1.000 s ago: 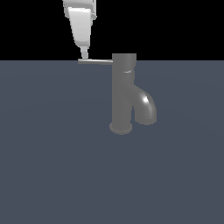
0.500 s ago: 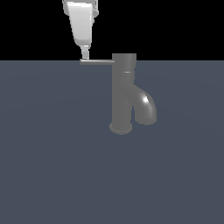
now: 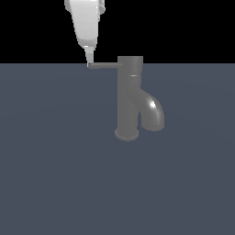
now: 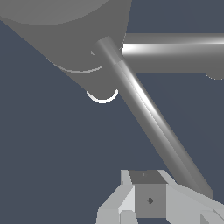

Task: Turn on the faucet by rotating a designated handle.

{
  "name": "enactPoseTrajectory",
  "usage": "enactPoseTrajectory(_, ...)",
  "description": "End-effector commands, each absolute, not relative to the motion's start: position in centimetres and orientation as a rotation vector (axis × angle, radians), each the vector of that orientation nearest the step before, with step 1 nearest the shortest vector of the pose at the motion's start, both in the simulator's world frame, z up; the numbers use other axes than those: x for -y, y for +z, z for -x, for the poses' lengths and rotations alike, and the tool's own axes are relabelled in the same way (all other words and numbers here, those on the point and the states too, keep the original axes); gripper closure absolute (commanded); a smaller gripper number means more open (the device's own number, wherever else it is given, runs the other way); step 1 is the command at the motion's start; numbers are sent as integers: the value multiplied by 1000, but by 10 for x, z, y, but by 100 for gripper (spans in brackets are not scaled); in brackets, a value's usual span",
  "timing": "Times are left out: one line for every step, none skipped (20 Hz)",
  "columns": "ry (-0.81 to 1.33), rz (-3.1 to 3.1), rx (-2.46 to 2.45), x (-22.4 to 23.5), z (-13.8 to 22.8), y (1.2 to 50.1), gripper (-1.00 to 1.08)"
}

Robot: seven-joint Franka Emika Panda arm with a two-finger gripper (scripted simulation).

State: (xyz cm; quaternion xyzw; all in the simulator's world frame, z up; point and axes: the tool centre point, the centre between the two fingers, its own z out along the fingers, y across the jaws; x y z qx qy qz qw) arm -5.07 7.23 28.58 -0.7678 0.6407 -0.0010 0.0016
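**A:** Where does the work stand?

**B:** The faucet [image 3: 127, 98] stands upright on the table [image 3: 55, 174], spout curving toward the exterior view's right. The handle [image 3: 104, 65] projects level from the top cap toward the exterior view's left. The gripper [image 3: 89, 61] comes down from above, tip at the handle's free end.

**A:** State of the jaws?

**B:** Cannot tell. The exterior view shows them as one narrow tip; the wrist view shows the gripper [image 4: 148, 199] against the rod's end, but no clear gap. They appear to press beside the handle, not grip it.

**A:** Correct procedure for the turn?

**B:** My judgement: push sideways at the far end for maximum leverage. Follow an arc about the faucet's upright axis, not a straight line, or the tip will slide off the end. Hold height constant, level with the rod. Do not bear downward.
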Motion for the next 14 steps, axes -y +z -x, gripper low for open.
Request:
enactPoseTrajectory(0,2410,-2015,-69,60,286,108)
enactPoseTrajectory(0,2410,-2015,-69,60,286,108)
enactPoseTrajectory(-4,2411,-2011,-71,56,286,108)
enactPoseTrajectory(-4,2411,-2011,-68,58,286,108)
enactPoseTrajectory(-4,2411,-2011,-64,61,286,108)
enactPoseTrajectory(-4,2411,-2011,-60,63,286,108)
enactPoseTrajectory(-4,2411,-2011,-56,66,286,108)
enactPoseTrajectory(-4,2411,-2011,-53,68,286,108)
enactPoseTrajectory(-3,2411,-2012,-49,70,286,108)
enactPoseTrajectory(-3,2411,-2012,-45,73,286,108)
enactPoseTrajectory(-3,2411,-2012,-41,75,286,108)
enactPoseTrajectory(-2,2411,-2012,-37,78,286,108)
enactPoseTrajectory(-2,2411,-2012,-33,80,286,108)
enactPoseTrajectory(-2,2411,-2012,-29,83,286,108)
